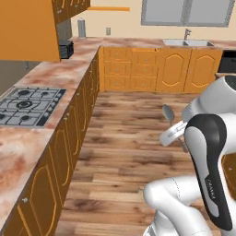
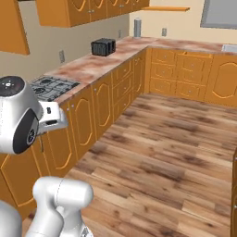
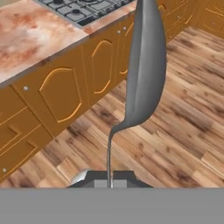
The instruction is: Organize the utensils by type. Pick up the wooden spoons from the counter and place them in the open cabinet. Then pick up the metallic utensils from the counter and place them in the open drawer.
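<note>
Currently, left to right in the left base view: reddish-pink marbled stone counter runs along the left wall over orange base units, with a grey-black gas hob set into it, a black toaster further back, and a grey cylindrical canister in the far corner. Counter turns along the back wall to a steel sink with tap under a grey-framed window. Brown wood-plank floor fills the middle. To the right, over the floor and well apart from the counter, the white arm's hand holds a small grey metal spoon, bowl pointing up and away from the hand. Hand view: the two dark fingers are closed tight on the thin handle of that spoon; the handle curves up from the fingertips and the bowl is seen nearly edge-on, in front of the arched-panel orange cupboard doors and the hob corner at the top. Right base view: hob just behind the white wrist at left, toaster mid-counter, canister in the corner, an orange wall shelf beside the window. Can't make out the spoon in that view.
</note>
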### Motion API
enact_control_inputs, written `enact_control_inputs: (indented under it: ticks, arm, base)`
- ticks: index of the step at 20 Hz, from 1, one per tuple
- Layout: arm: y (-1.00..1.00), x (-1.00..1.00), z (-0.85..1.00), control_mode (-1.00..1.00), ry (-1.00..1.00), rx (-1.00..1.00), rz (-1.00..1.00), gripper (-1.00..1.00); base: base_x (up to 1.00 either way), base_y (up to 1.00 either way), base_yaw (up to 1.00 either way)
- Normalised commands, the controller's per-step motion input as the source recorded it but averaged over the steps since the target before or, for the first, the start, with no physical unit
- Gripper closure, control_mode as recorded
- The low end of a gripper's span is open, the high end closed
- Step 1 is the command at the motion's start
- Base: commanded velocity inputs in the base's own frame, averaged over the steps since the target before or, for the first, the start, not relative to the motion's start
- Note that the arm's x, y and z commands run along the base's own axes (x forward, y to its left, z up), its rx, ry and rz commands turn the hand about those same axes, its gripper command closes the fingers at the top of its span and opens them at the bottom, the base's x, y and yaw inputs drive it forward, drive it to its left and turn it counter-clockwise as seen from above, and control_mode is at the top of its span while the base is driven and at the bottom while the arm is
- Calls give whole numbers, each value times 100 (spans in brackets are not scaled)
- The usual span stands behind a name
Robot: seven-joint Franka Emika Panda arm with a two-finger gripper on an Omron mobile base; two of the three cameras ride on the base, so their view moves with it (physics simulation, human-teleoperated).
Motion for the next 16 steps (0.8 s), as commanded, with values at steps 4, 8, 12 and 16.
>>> enact_control_inputs:
  ticks: [4,8,12,16]
  arm:
    - [0,0,0,100,0,0,0,100]
    - [0,0,0,100,0,0,0,100]
    - [0,0,0,100,0,0,0,100]
    - [0,0,0,100,0,0,0,100]
  base:
    - [0,-3,0]
    - [96,-70,-18]
    - [100,-55,-31]
    - [100,-46,-33]
